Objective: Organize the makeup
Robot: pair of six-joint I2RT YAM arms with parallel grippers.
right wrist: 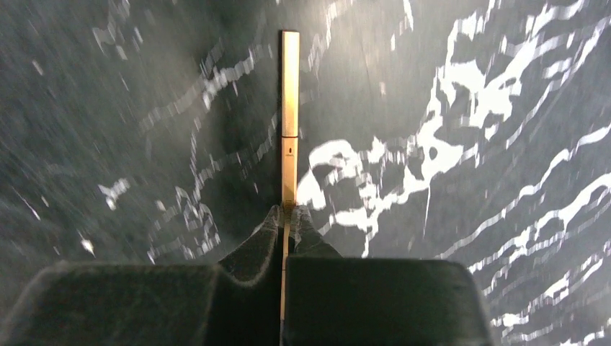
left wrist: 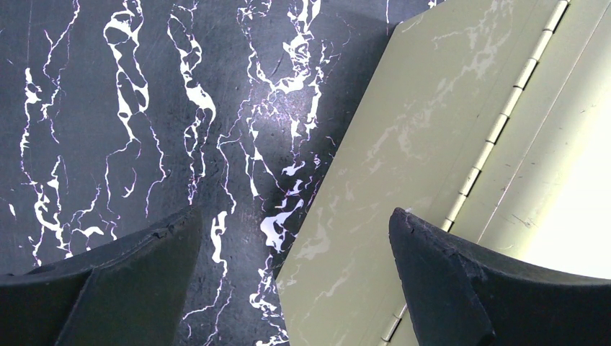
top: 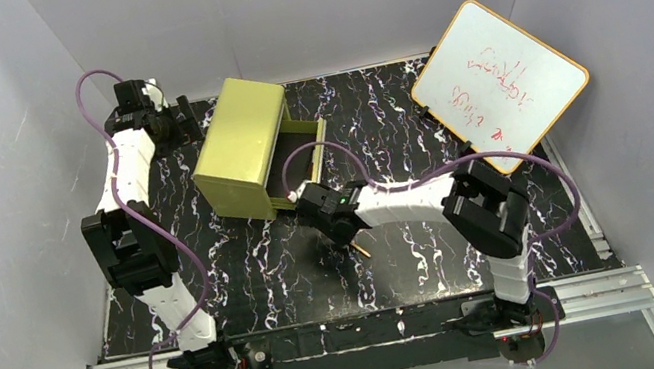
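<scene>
**Mia:** What does the right gripper point(right wrist: 287, 216) have?

**Sam:** It has the thin gold pencil point(right wrist: 290, 94). Its two fingers are pressed tight on one end, with almost no gap. The rest of the pencil sticks straight out past the fingertips.

**Mia:** Where is that?

**Sam:** Over the black table point(top: 416, 250) with the white streaks, near the middle. It is just in front of the green box point(top: 240, 144). The box's drawer point(top: 301, 148) is out, on the side near that gripper.

**Mia:** Does the pencil touch the table?

**Sam:** I cannot tell.

**Mia:** And the left gripper point(left wrist: 295, 220)?

**Sam:** It is at the back left, on the other side of the green box. Its fingers are spread wide and hold nothing. One finger is over the table. The other is beside the green box, by a long hinge point(left wrist: 497, 130).

**Mia:** What else is there?

**Sam:** A whiteboard point(top: 500, 83) with an orange rim and red scribbles, at the back right.
</scene>
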